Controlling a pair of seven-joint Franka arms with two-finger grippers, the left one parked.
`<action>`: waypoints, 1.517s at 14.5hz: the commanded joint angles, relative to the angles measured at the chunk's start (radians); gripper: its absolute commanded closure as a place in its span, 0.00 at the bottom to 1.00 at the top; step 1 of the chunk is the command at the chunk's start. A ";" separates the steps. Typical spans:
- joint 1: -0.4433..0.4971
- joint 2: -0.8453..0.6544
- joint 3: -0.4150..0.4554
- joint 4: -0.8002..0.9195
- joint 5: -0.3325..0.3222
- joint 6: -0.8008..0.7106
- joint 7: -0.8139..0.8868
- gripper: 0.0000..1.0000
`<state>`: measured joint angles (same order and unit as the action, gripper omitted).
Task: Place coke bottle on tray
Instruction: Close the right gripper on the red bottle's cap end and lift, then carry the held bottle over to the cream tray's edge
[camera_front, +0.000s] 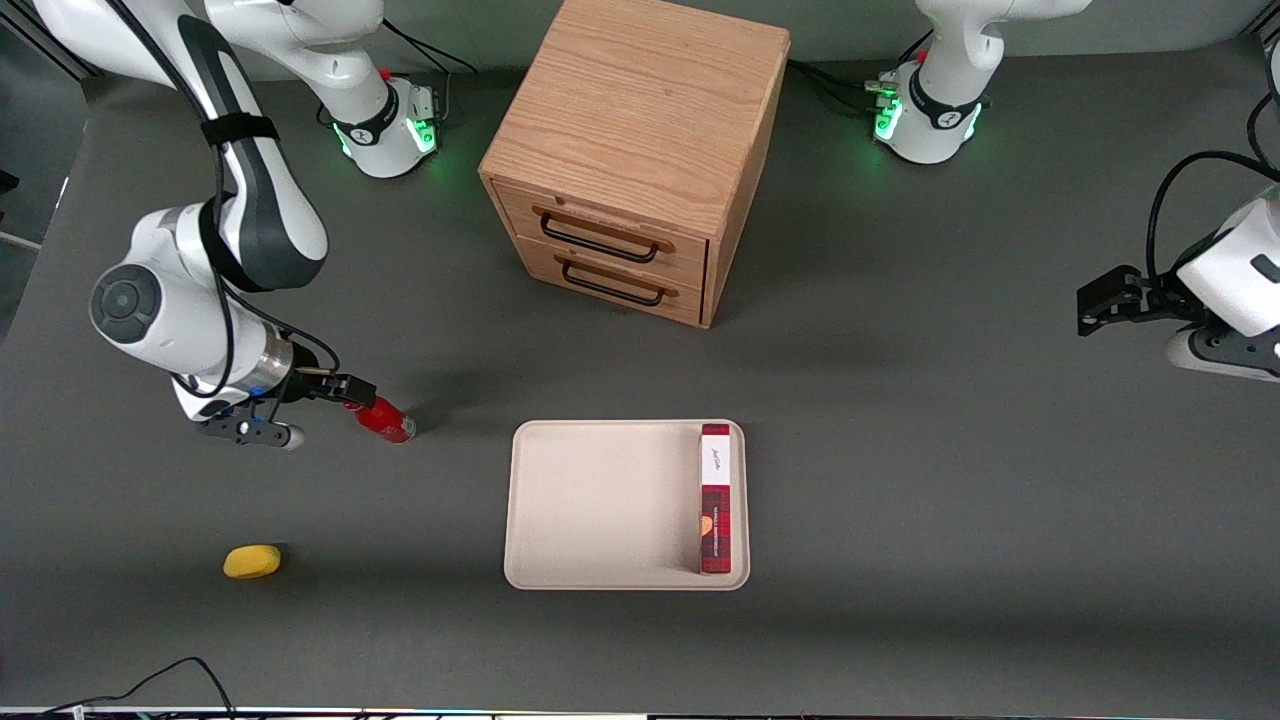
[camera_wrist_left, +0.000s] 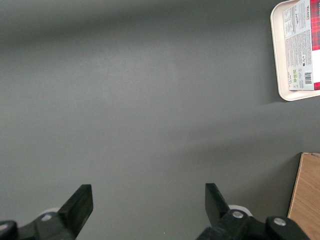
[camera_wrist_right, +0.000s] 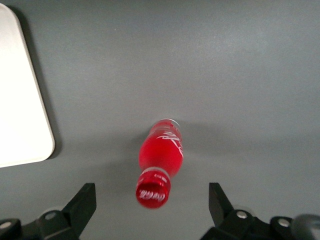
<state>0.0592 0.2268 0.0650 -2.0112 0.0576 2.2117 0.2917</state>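
Note:
The coke bottle (camera_front: 386, 420) is small and red and rests on the grey table toward the working arm's end, apart from the tray. Its red cap points at my gripper. My right gripper (camera_front: 350, 391) is high over the table, above the cap. In the right wrist view the bottle (camera_wrist_right: 161, 150) shows cap first, and the gripper (camera_wrist_right: 151, 194) is open with one black finger on each side of the cap, not touching it. The beige tray (camera_front: 600, 500) lies flat near the table's middle; its rounded corner shows in the right wrist view (camera_wrist_right: 20, 100).
A flat red plaid box (camera_front: 715, 500) lies in the tray along the edge toward the parked arm's end. A wooden two-drawer cabinet (camera_front: 640, 150) stands farther from the front camera than the tray. A small yellow oval object (camera_front: 251, 561) lies nearer the camera than the bottle.

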 joint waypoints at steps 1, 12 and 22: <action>0.005 -0.003 -0.001 -0.055 -0.005 0.063 0.029 0.00; 0.010 -0.026 0.030 -0.054 -0.119 0.086 0.061 1.00; 0.049 0.073 0.067 0.840 -0.113 -0.843 -0.033 1.00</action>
<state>0.0697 0.1465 0.1073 -1.4490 -0.0491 1.5253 0.2562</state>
